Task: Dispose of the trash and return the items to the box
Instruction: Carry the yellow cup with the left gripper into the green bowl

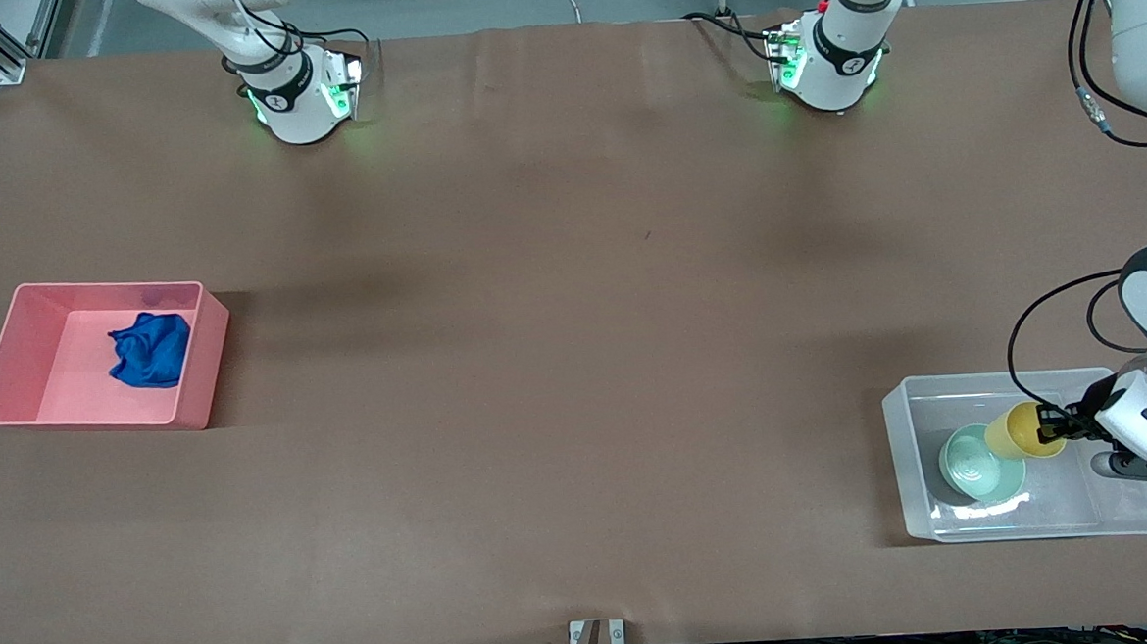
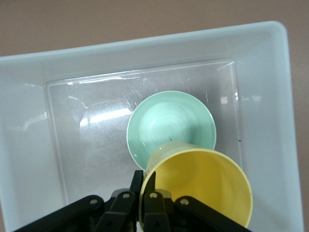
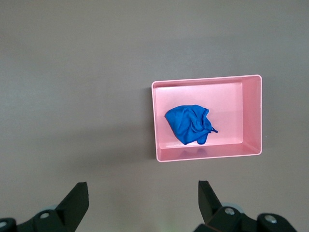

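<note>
Yellow cup (image 1: 1023,430): it is held up in the air over the clear box (image 1: 1134,520), tipped on its side. Its rim is pinched by the left gripper (image 1: 1052,424). The cup hangs just above the edge of the green bowl (image 1: 978,462).

Green bowl: it is set inside the clear box, on the box floor, with its open side up. It is seen partly under the cup in the left wrist view.

Clear box: it is placed on the bench (image 1: 573,312) at the left arm's end, close to the front camera. Only the bowl is seen lying in it.

Left gripper: its fingers (image 2: 136,186) are pressed together on the wall of the cup, one inside and one outside the rim.

Blue fabric (image 1: 151,349): it is found crumpled in the pink bin (image 1: 8,391).

Pink bin: it is placed on the bench at the right arm's end, well apart from the clear box.

Right gripper (image 3: 143,200): it is seen in the right wrist view and partly at the left edge of the front view, held high over the bench, looking down on the pink bin. Its fingers are spread wide and nothing is held between them.
</note>
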Tool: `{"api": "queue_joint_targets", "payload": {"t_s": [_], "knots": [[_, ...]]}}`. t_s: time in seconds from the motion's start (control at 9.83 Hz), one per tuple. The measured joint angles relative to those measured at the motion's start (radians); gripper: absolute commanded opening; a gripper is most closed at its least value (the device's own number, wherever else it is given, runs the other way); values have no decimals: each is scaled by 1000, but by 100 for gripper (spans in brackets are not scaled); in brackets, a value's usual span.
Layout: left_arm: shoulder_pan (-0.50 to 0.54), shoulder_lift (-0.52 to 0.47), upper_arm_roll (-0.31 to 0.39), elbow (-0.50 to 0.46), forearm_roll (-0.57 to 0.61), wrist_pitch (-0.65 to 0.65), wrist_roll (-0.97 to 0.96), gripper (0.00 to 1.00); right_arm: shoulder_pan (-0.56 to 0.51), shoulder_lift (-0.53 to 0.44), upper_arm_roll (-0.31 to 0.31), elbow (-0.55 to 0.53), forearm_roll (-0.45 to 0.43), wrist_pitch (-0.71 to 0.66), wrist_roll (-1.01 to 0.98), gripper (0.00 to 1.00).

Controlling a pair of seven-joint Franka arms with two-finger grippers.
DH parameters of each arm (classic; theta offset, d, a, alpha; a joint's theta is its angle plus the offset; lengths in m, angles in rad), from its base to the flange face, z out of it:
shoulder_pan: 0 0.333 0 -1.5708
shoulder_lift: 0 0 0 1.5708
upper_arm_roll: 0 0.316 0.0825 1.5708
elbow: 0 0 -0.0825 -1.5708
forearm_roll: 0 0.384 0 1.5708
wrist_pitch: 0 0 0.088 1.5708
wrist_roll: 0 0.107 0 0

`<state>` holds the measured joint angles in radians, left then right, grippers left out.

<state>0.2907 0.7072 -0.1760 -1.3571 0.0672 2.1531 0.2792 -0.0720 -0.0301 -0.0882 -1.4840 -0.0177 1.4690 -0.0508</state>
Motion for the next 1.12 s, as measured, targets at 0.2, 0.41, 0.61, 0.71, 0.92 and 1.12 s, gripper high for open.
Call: {"api": "queue_joint_targets", "payload": {"t_s": [0.2,0.41,0.61,0.71,0.92,1.12], "knots": [[-1,26,-1,7,0,15,0,0,0,0,0,0,0,0,0,100],[0,54,0,9,0,40,0,0,0,0,0,0,0,0,0,100],[1,84,0,9,0,51,-5,3,0,0,0,0,0,0,0,100],[1,92,0,10,0,56,-7,10,0,0,0,0,0,0,0,100],[1,100,0,10,0,81,-9,98,0,0,0,0,0,0,0,100],[1,93,-3,28,0,94,-9,100,0,0,0,1,0,-1,0,100]]}}
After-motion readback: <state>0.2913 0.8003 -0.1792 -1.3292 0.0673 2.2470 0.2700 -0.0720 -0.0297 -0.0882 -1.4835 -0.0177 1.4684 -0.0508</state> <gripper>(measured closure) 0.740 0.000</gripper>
